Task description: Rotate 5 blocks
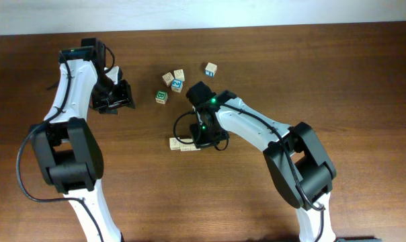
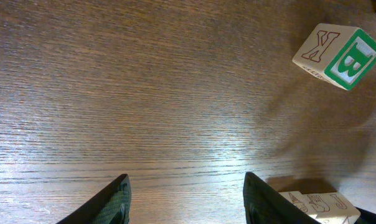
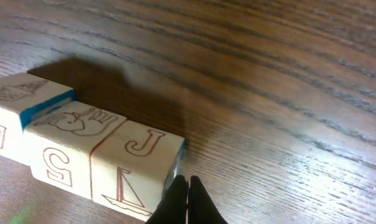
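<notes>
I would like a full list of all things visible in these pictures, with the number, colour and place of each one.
row of small wooden alphabet cubes: three, cream with red outlined letters and some blue sides; lying side by side near the table's middle, next to the right claw.
loose wooden alphabet cubes: five, cream, one green-faced cube, others with blue; scattered beyond the row.
dark brown wooden table: one, under everything.
left claw: one, black, open and empty, over bare wood left of the loose cubes.
right claw: one, black, shut, tips at the J end of the row.
</notes>
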`<state>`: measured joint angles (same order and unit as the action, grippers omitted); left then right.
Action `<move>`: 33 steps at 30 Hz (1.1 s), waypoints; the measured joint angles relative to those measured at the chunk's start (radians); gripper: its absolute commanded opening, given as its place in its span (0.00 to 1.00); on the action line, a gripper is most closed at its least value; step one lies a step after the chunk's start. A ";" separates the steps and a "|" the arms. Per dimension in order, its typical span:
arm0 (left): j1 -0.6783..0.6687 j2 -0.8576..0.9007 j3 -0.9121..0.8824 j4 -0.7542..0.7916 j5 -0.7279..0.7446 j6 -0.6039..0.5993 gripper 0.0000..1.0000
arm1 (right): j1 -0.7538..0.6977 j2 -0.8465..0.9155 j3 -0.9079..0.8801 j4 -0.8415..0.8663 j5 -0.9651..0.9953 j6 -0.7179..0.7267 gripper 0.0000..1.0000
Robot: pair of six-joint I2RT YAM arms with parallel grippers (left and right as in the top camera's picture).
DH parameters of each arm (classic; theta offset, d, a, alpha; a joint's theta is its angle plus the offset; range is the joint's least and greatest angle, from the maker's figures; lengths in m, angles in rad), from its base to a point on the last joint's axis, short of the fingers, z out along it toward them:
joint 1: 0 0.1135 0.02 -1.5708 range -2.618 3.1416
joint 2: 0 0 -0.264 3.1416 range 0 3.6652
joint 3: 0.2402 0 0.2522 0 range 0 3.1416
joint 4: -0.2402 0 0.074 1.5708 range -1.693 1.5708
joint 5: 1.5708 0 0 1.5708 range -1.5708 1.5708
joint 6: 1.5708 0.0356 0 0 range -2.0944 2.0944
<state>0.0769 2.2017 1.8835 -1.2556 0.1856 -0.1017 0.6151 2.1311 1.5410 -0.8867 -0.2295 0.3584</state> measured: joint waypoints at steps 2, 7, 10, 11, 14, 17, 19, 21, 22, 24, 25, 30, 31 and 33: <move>0.000 0.000 0.000 0.000 0.000 0.000 0.56 | 0.000 0.000 0.019 -0.058 0.000 -0.005 0.05; 0.000 0.000 0.000 0.010 0.000 0.000 0.53 | 0.000 -0.004 0.150 0.002 0.000 -0.069 0.09; 0.000 0.000 0.000 0.024 0.000 -0.001 0.54 | 0.004 -0.003 0.151 0.118 0.000 -0.110 0.09; 0.000 0.000 0.000 0.027 0.000 -0.001 0.54 | 0.012 -0.003 0.151 0.140 0.000 -0.121 0.09; 0.000 0.000 0.000 0.027 0.000 -0.001 0.54 | 0.050 0.009 0.151 0.179 0.000 -0.146 0.09; 0.000 0.000 0.000 0.027 0.000 -0.001 0.54 | 0.101 0.048 0.151 0.190 0.000 -0.175 0.10; 0.000 0.000 0.000 0.027 0.000 -0.001 0.54 | 0.110 0.066 0.151 0.189 0.000 -0.179 0.10; 0.000 0.000 0.000 0.027 0.000 -0.001 0.54 | 0.109 0.071 0.151 0.189 0.000 -0.179 0.09; 0.000 0.000 0.000 0.027 0.000 -0.001 0.54 | 0.109 0.071 0.151 0.189 0.000 -0.179 0.09; 0.000 0.000 0.000 0.027 0.000 -0.001 0.54 | 0.109 0.071 0.151 0.184 0.000 -0.180 0.10; 0.000 0.000 0.000 0.027 0.000 -0.001 0.54 | 0.109 0.071 0.151 0.182 0.000 -0.179 0.10; 0.000 0.000 0.000 0.027 0.000 -0.001 0.54 | 0.109 0.071 0.151 0.165 0.000 -0.180 0.09; 0.000 0.000 0.000 0.026 0.000 -0.001 0.54 | 0.109 0.071 0.151 0.162 0.000 -0.179 0.10; 0.000 0.000 0.000 0.026 0.000 -0.001 0.54 | 0.113 0.071 0.151 0.158 0.000 -0.179 0.09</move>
<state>0.0769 2.2017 1.8835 -1.2293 0.1856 -0.1024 0.7284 2.2024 1.6924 -0.7284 -0.2295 0.1791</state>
